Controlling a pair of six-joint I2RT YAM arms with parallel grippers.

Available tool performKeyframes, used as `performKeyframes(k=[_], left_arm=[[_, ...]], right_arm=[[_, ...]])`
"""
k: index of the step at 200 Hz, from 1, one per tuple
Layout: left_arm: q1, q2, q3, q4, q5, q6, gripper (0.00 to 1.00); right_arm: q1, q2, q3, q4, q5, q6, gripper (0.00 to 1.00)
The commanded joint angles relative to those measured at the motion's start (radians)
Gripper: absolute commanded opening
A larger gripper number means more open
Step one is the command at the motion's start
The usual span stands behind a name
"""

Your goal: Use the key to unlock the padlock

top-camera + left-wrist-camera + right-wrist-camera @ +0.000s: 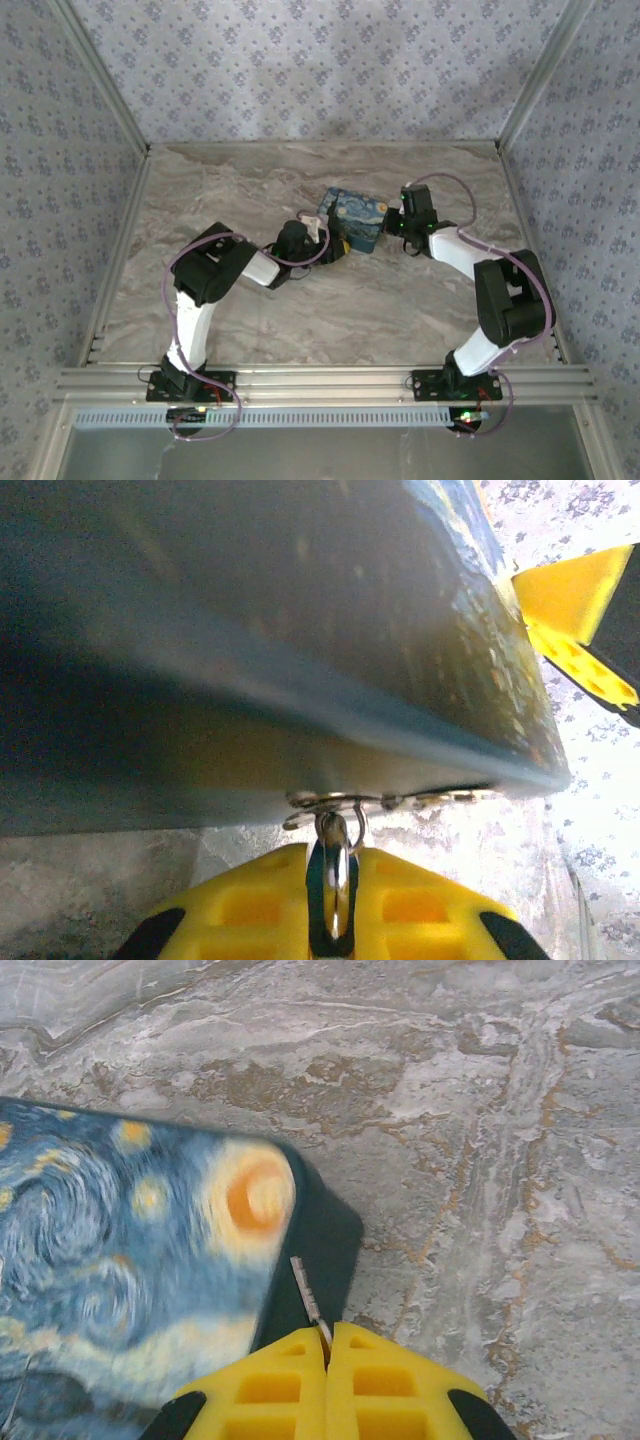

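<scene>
Since the padlock (338,882), hung from the clasp (385,801) at the tin's (250,630) edge, is judged tiny, light, rigid and slick, it is pinched by its flat sides in the left gripper (335,858), while the key (305,1285) is nipped tight in the right gripper (327,1332).

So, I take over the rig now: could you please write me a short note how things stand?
Left gripper: shut on the padlock, which is hooked to the fitting at the edge of the tin.
Right gripper: shut on the key, blade pointing out, at the tin's opposite side.
Done: lock and key both gripped.
To do: bring the key to the padlock, insert, turn, open the shackle.
</scene>
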Motion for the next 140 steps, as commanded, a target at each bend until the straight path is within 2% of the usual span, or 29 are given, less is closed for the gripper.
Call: performKeyframes(k=[1,57,116,140], left_arm=[[0.006,0.007,-0.013,-0.421,0.064,0.016,0.05],[0.019,-0.04,0.046,-0.566,0.115,0.013,0.05],[0.023,-0.067,0.097,-0.559,0.154,-0.065,0.05],[0.023,-0.082,0.106,-0.542,0.148,-0.096,0.05]], right_arm=[[-0.008,-0.071,-0.03,-0.016,-0.023,0.004,0.0],[-0.025,-0.26,-0.132,-0.048,-0.095,0.009,0.0],[-0.021,-0.393,-0.225,-0.067,-0.325,0.025,0.0],[0.033,-0.399,-0.267,-0.075,-0.312,0.03,0.0]])
